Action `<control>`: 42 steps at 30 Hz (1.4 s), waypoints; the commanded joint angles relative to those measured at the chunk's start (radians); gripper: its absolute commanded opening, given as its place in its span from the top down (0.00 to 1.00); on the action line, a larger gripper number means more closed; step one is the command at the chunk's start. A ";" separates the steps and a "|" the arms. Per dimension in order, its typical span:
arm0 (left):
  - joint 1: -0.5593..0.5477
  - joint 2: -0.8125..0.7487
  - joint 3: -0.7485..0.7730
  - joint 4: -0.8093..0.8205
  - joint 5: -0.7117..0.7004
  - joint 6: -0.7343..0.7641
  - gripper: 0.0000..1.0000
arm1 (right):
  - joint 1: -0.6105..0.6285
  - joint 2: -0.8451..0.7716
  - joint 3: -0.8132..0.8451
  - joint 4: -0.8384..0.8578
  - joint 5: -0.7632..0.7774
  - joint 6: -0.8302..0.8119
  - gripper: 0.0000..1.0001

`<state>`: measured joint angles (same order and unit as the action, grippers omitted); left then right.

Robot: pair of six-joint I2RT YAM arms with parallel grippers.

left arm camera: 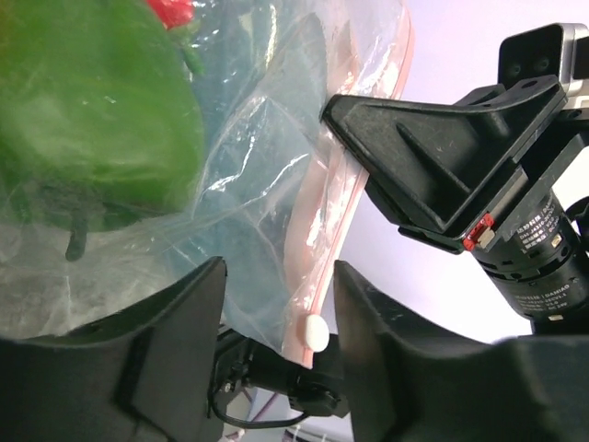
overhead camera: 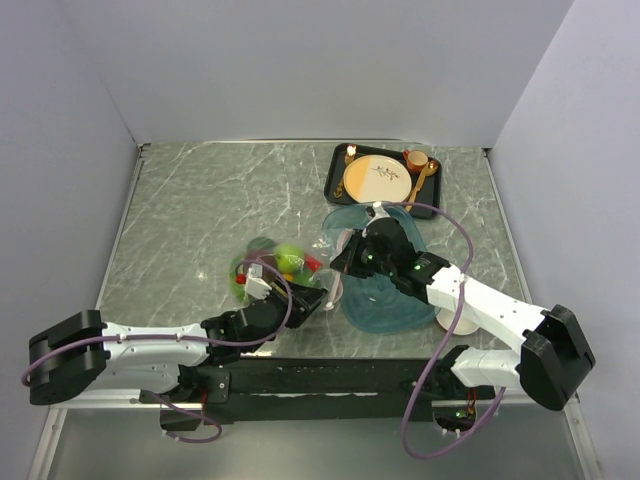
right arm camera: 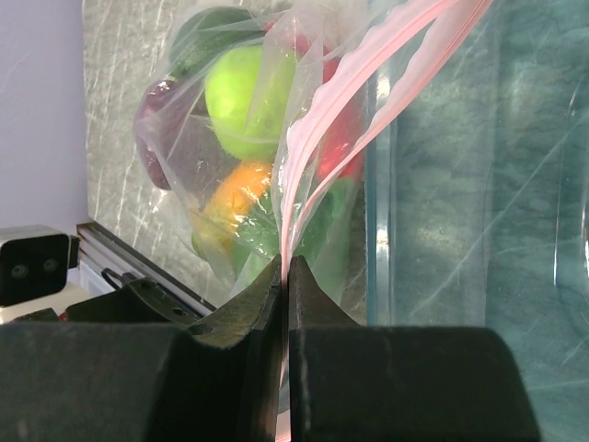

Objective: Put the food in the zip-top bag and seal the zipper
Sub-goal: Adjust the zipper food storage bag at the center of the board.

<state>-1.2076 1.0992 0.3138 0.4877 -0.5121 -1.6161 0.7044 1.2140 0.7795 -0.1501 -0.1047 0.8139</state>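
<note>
Food [overhead camera: 290,258] is sitting in the bag [overhead camera: 262,272], centre frame. I'm clamping the right gripper [right arm camera: 284,276] on the pink zipper [right arm camera: 368,81] to press it closed. The left gripper [left arm camera: 276,318] is straddling its end, fingers spread.

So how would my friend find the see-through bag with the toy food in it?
Look at the grey marble table, in the middle near the front edge. The bag lies left of the teal tray. It is the only clear, crinkly thing, stuffed with green, orange and red toy food, with a pink strip along its mouth that the right claw pinches.
</note>
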 commanded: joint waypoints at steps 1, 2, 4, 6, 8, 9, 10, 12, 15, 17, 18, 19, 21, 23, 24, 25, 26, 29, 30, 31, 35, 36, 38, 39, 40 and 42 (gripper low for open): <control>0.002 -0.025 -0.034 0.055 0.017 -0.056 0.39 | 0.010 -0.037 0.013 0.009 0.026 -0.007 0.91; 0.000 -0.025 -0.039 0.058 0.020 -0.064 0.38 | 0.010 -0.039 0.018 0.006 0.031 -0.009 0.91; -0.003 -0.019 -0.039 0.054 0.018 -0.067 0.36 | 0.012 -0.039 0.027 0.003 0.034 -0.012 0.91; -0.006 -0.001 -0.029 0.060 0.017 -0.068 0.35 | 0.012 -0.037 0.033 0.006 0.031 -0.009 0.91; -0.006 0.014 -0.035 0.096 0.023 -0.070 0.35 | 0.010 -0.037 0.035 0.007 0.027 -0.009 0.91; -0.006 0.030 -0.041 0.135 0.024 -0.068 0.35 | 0.010 -0.037 0.035 0.009 0.023 -0.007 0.91; -0.006 0.036 -0.042 0.149 0.024 -0.070 0.34 | 0.010 -0.036 0.035 0.009 0.020 -0.007 0.91; -0.006 0.054 -0.033 0.157 0.024 -0.070 0.34 | 0.010 -0.042 0.030 0.011 0.017 -0.004 0.91; -0.006 0.077 -0.022 0.178 0.029 -0.064 0.34 | 0.010 -0.047 0.017 0.014 0.010 -0.001 0.91; -0.006 0.085 -0.022 0.181 0.034 -0.068 0.37 | 0.012 -0.050 0.010 0.017 0.008 0.004 0.91; -0.006 0.085 -0.027 0.184 0.032 -0.068 0.38 | 0.012 -0.051 0.006 0.018 0.008 0.007 0.91; -0.004 0.085 -0.030 0.187 0.027 -0.071 0.40 | 0.010 -0.051 0.004 0.018 0.007 0.007 0.91; -0.006 0.070 -0.041 0.172 0.020 -0.079 0.42 | 0.010 -0.057 0.000 0.017 0.010 0.007 0.91; -0.006 0.053 -0.047 0.148 0.000 -0.087 0.46 | 0.012 -0.062 -0.002 0.017 0.013 0.007 0.91; -0.006 0.035 -0.054 0.141 -0.008 -0.088 0.47 | 0.012 -0.062 -0.005 0.015 0.013 0.007 0.91; -0.006 0.025 -0.059 0.135 -0.014 -0.088 0.51 | 0.010 -0.064 -0.003 0.015 0.011 0.005 0.91; -0.004 0.016 -0.061 0.129 -0.028 -0.087 0.52 | 0.010 -0.065 -0.003 0.014 0.010 0.005 0.91; -0.004 -0.012 -0.061 0.092 -0.042 -0.084 0.64 | 0.014 -0.065 -0.006 0.015 0.004 0.007 0.91; -0.004 -0.018 -0.061 0.089 -0.045 -0.082 0.69 | 0.014 -0.064 -0.011 0.015 0.002 0.008 0.91; -0.001 -0.019 -0.061 0.089 -0.043 -0.079 0.77 | 0.015 -0.065 -0.011 0.017 0.000 0.008 0.91; 0.003 -0.012 -0.055 0.088 -0.028 -0.073 0.92 | 0.021 -0.057 -0.011 0.021 -0.004 0.010 0.92; 0.006 -0.009 -0.056 0.092 -0.023 -0.073 0.97 | 0.023 -0.056 -0.011 0.021 -0.004 0.010 0.91; 0.006 -0.007 -0.061 0.095 -0.020 -0.074 0.99 | 0.023 -0.057 -0.008 0.015 0.000 0.007 0.92; 0.006 -0.009 -0.065 0.097 -0.022 -0.073 0.99 | 0.021 -0.056 -0.006 0.014 0.002 0.007 0.91; 0.008 -0.013 -0.068 0.101 -0.023 -0.071 0.99 | 0.023 -0.059 -0.005 0.011 0.006 0.005 0.91; 0.008 -0.024 -0.070 0.091 -0.026 -0.065 0.99 | 0.021 -0.057 0.000 0.007 0.007 0.002 0.85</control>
<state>-1.2053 1.0935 0.2554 0.5777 -0.5240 -1.6951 0.7177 1.1858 0.7773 -0.1532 -0.1013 0.8181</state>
